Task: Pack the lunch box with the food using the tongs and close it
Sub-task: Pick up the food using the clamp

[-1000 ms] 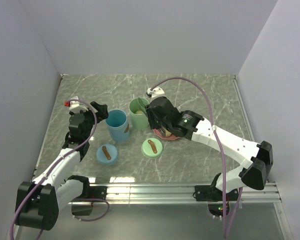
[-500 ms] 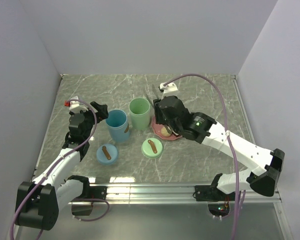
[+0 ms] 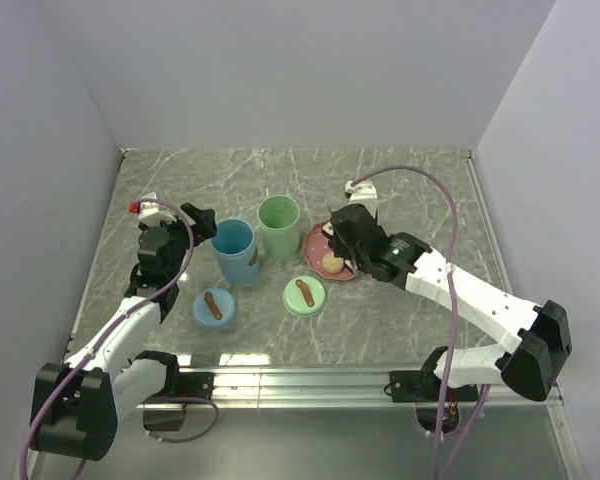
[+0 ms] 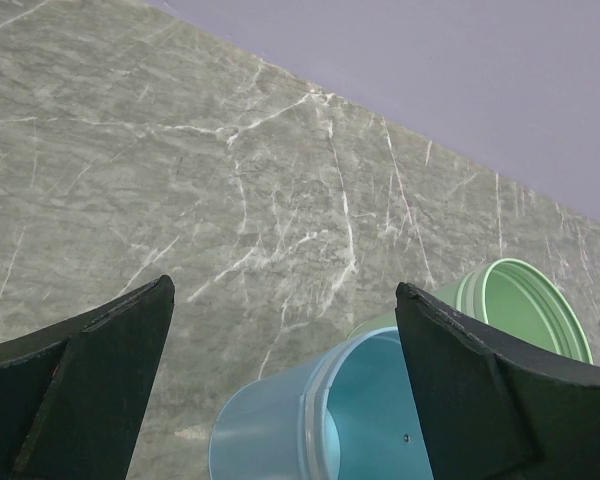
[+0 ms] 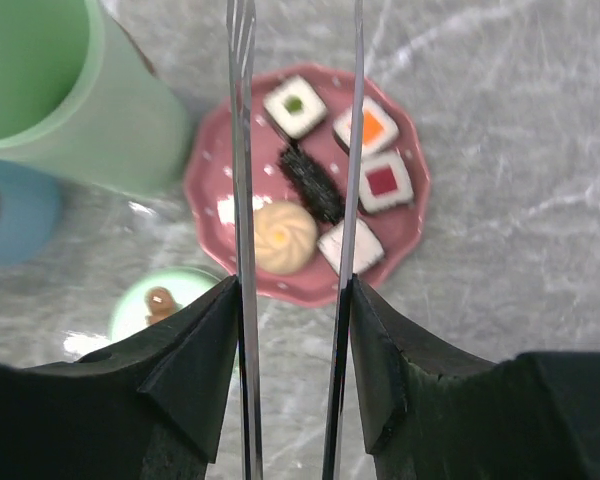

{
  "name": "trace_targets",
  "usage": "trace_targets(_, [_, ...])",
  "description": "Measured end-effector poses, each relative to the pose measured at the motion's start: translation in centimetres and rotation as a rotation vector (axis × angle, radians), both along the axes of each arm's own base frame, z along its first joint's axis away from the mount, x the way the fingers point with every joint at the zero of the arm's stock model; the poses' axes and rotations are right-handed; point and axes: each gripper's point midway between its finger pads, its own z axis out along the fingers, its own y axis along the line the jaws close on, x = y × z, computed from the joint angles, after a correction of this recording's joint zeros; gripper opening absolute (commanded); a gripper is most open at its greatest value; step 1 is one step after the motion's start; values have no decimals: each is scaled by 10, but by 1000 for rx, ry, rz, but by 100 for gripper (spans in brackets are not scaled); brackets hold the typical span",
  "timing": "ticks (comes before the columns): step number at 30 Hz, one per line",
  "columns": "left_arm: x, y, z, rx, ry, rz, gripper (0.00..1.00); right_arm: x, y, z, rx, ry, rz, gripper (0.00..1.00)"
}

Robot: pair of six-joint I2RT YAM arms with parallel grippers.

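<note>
Grey metal tongs [image 5: 355,150] are sitting clasped in the right gripper [image 5: 295,300], their 2 prongs spread and running lengthwise out over the pink plate [image 5: 412,215]. Below, the bun [image 5: 284,236] is lying between the prongs, nearer the green cup [image 5: 70,110], sushi pieces [image 5: 384,182] around it. That arm is reaching forward, wrist tipped down; the left gripper [image 4: 283,300] is hanging with fingers spread wide by the blue cup [image 4: 320,420].

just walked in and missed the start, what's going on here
The right gripper holds slim grey metal tongs between its fingers, tips apart over the pink scalloped plate, which carries a round tan bun and several square sushi pieces. The left gripper hangs open and empty beside the tall blue cup and tall green cup. Their round lids lie off, nearby.
</note>
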Motion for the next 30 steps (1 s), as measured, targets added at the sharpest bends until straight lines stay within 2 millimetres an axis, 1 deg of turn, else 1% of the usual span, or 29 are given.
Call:
trace_targets(3, [0, 0, 0, 0, 0, -2, 100, -1, -10, -19, 2, 38, -11, 54])
trace_targets(7, [0, 0, 0, 0, 0, -3, 99, 0, -13, -35, 27, 68, -6, 54])
trace_targets(12, [0, -1, 0, 0, 0, -3, 100, 3, -8, -42, 60, 81, 17, 56])
trace_targets(17, [0, -1, -2, 0, 5, -5, 99, 13, -3, -47, 86, 81, 30, 56])
trace_targets(24, [1, -2, -4, 0, 11, -11, 100, 20, -6, -77, 72, 148, 33, 57])
trace_targets(30, [1, -2, -4, 0, 13, -12, 99, 21, -5, -94, 64, 190, 50, 57])
